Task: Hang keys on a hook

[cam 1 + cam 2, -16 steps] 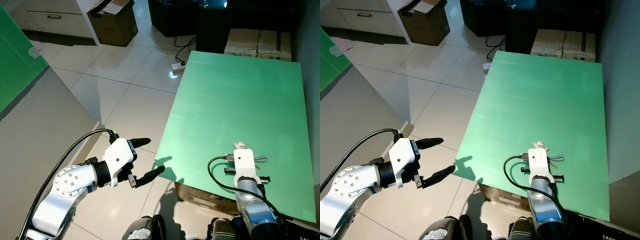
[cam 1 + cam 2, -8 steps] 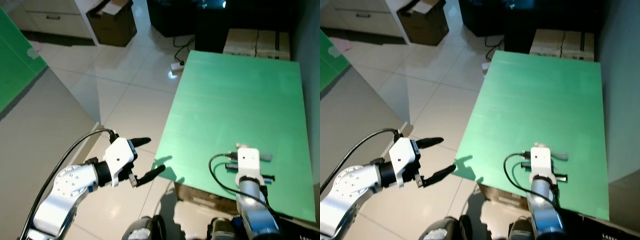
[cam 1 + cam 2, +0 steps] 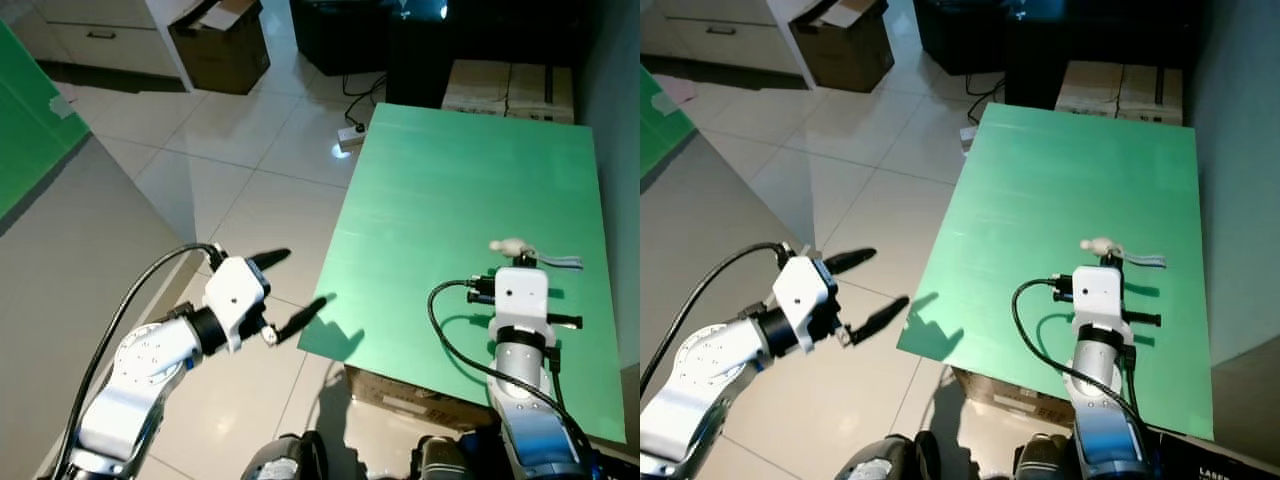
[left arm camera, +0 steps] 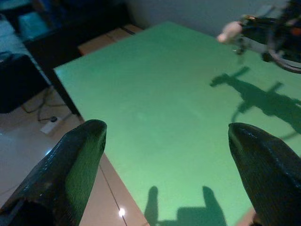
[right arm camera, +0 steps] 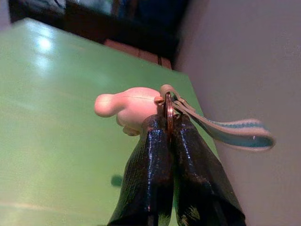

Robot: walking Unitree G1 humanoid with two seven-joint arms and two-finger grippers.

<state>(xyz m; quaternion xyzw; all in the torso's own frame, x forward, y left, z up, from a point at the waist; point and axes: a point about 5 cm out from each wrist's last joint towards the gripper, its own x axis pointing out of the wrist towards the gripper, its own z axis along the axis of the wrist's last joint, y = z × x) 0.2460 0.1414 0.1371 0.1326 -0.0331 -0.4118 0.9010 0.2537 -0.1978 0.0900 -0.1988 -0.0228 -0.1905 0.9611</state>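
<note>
I have the right gripper point(image 5: 168, 123) clamped on the ring of the keys point(image 5: 165, 107), fingers pressed together around it; a pale figure charm and a grey-blue strap hang off the ring. It holds them lifted above the green table point(image 3: 450, 190), toward the table's right edge and nearer the close end. My left gripper point(image 3: 285, 292) hovers over the tiled floor point(image 3: 240, 180) just off the table's near-left corner, jaws spread wide and empty. A cardboard box point(image 3: 222, 45) sits on the floor farther back.
</note>
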